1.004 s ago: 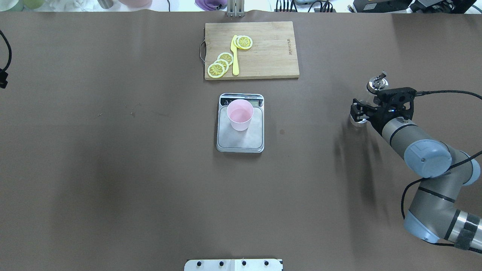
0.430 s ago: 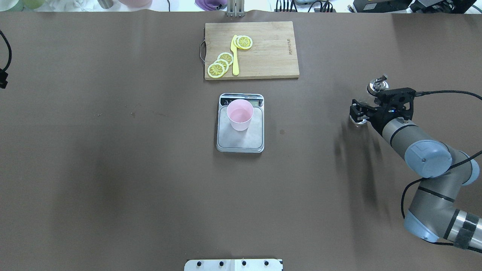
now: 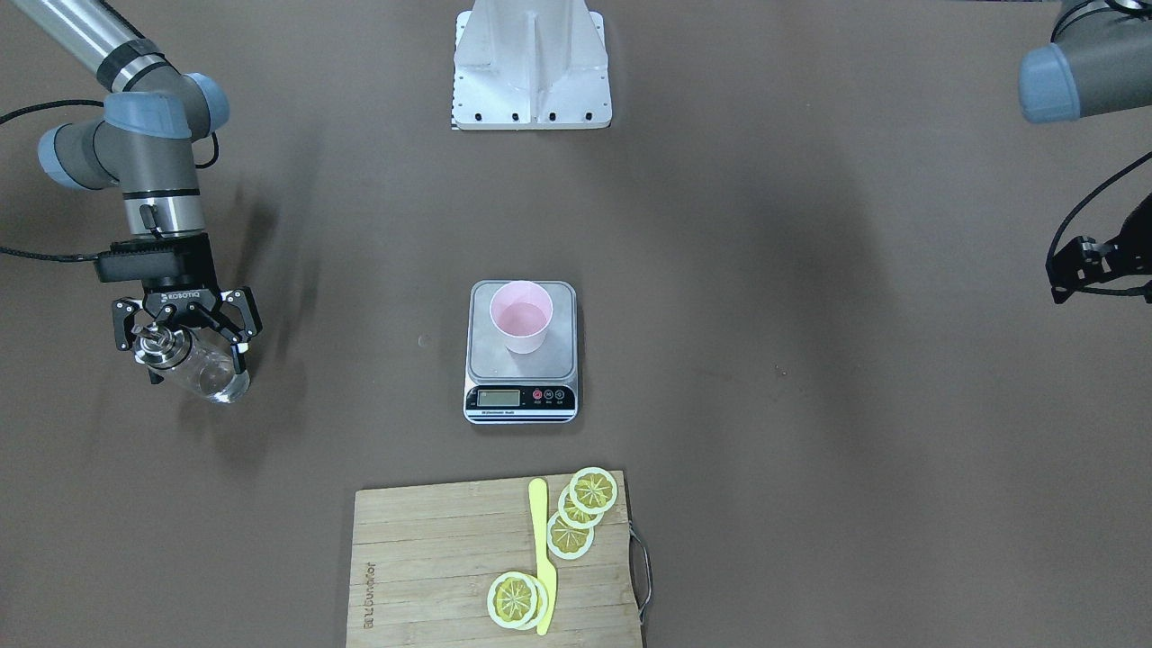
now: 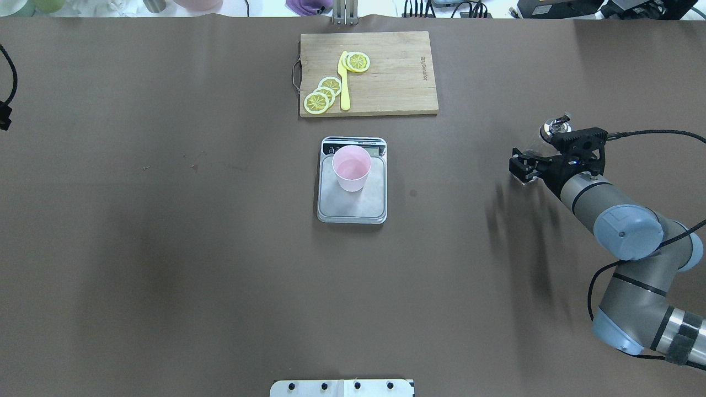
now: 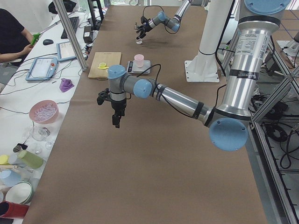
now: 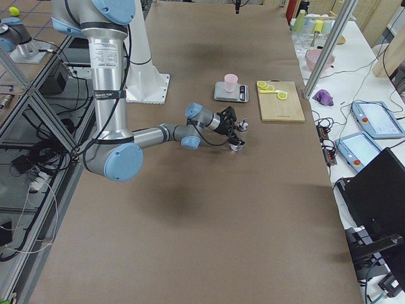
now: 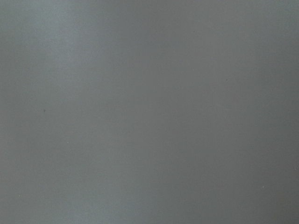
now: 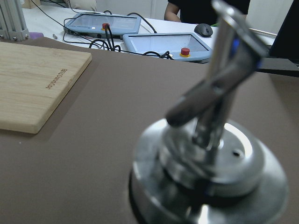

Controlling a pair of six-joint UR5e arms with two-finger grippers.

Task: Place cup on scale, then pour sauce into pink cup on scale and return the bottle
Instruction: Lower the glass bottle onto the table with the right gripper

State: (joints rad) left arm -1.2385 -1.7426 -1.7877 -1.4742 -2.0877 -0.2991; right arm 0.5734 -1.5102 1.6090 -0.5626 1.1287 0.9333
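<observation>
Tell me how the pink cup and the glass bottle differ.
The cup is opaque pink and open-topped; the bottle is clear glass with a chrome spout. The cup stands free on the scale mid-table; the bottle is off to one side, between the right gripper's open fingers. Both look upright.

Left wrist view: flat grey blur, nothing resolves. Right wrist view: bottle [image 8: 210,172] top fills the frame, out of focus, glass body cut off at the bottom edge. Overhead: right gripper [image 4: 527,171] covers most of the bottle's glass (only the chrome top clears it). Front view: left gripper [image 3: 1080,270] cut by the frame edge, jaws unreadable. LCD digits on the scale [image 3: 558,355] too small to read. Can't tell the sauce level.
</observation>
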